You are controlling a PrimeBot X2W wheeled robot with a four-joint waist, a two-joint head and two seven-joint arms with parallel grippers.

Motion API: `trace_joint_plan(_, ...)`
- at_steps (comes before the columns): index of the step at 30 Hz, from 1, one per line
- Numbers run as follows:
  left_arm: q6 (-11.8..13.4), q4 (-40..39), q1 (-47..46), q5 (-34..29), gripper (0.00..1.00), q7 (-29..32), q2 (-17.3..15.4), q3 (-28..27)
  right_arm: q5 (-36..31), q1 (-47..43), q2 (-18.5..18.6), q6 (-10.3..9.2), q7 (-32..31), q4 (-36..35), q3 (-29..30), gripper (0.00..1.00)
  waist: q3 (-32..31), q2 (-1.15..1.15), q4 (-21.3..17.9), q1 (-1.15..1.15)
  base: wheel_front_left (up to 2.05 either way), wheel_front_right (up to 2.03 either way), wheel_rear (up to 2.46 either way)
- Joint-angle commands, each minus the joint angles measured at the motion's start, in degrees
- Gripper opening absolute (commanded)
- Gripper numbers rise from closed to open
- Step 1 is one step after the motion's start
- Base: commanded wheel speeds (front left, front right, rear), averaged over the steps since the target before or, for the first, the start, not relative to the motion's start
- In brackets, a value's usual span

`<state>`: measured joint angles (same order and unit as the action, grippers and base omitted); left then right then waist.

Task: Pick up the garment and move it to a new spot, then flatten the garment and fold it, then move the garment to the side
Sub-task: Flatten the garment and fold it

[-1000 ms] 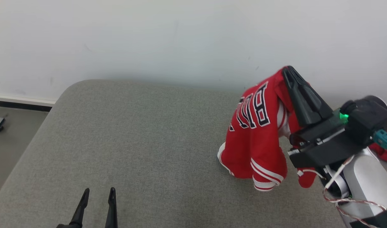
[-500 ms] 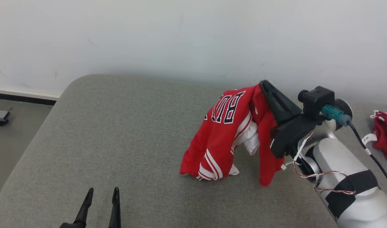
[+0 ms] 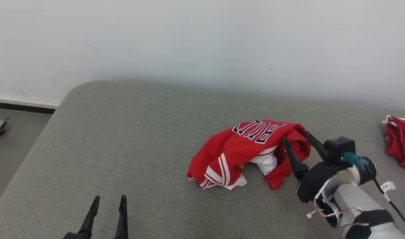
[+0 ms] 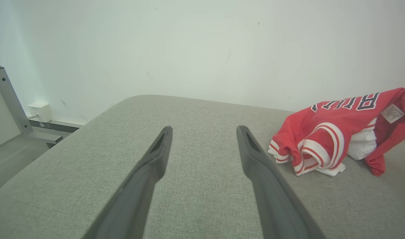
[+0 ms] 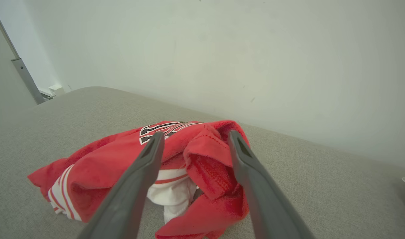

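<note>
Another red cloth lies right of garment.

The garment is heaped on the padded surface, right of its middle, with the wall behind. The right gripper is placed at the heap's right end, a fold seemingly lying between its parted fingers. The left gripper is held well apart, at the near left. Another cloth pile is seen at the far right edge.
</note>
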<state>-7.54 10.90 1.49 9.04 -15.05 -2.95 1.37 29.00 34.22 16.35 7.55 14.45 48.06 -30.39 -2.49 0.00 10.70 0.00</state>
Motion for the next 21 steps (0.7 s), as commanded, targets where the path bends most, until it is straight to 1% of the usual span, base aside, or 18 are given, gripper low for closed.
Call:
trace_joint_plan(1,0.14,-0.22,0.88,-0.53,1.00,-0.16,0.10,-0.22,0.27,-1.59,0.50,-0.14,0.54,-1.08,0.71,1.00,-0.45,0.00,-0.87,0.00,0.00,0.00,0.00)
trace_joint_plan(2,0.14,-0.28,0.95,-0.61,1.00,-0.16,0.10,-0.17,0.26,-2.42,0.77,-0.14,0.70,-2.33,1.67,1.00,-0.59,0.00,-1.20,0.00,0.00,0.00,0.00)
trace_joint_plan(5,0.14,-0.65,1.14,-0.83,1.00,-0.16,0.10,-0.35,-1.41,-6.47,1.40,-0.14,0.75,-9.54,6.34,1.00,-0.87,0.00,-2.33,0.00,0.00,0.00,0.00)
trace_joint_plan(7,0.14,-0.72,1.26,-0.96,1.00,-0.16,0.10,-0.37,-2.92,-10.37,1.42,-0.14,0.75,-14.51,9.53,1.00,-1.01,0.00,-2.93,0.00,0.00,0.00,0.00)
trace_joint_plan(8,0.14,-0.72,1.26,-0.96,1.00,-0.16,0.10,-0.37,-2.92,-10.37,1.42,-0.14,0.75,-14.51,9.53,1.00,-1.01,0.00,-2.93,0.00,0.00,0.00,0.00)
trace_joint_plan(10,0.14,-0.89,1.36,-1.04,1.00,-0.16,0.10,-0.58,-4.32,-13.98,1.04,-0.14,0.76,-19.57,12.75,1.00,-1.12,0.00,-3.55,0.00,0.00,0.00,0.00)
trace_joint_plan(16,0.17,-1.43,1.93,-1.28,1.00,-0.16,0.10,-1.29,-8.10,-24.90,-1.71,-0.13,0.77,-32.36,21.47,1.00,-1.20,0.00,-5.21,0.00,0.00,0.00,0.00)
trace_joint_plan(21,0.16,-1.71,1.90,-1.41,1.00,-0.16,0.08,-1.94,-10.58,-31.83,-4.17,-0.13,0.77,-39.29,26.28,1.00,-1.27,0.00,-5.98,0.00,0.00,0.00,0.00)
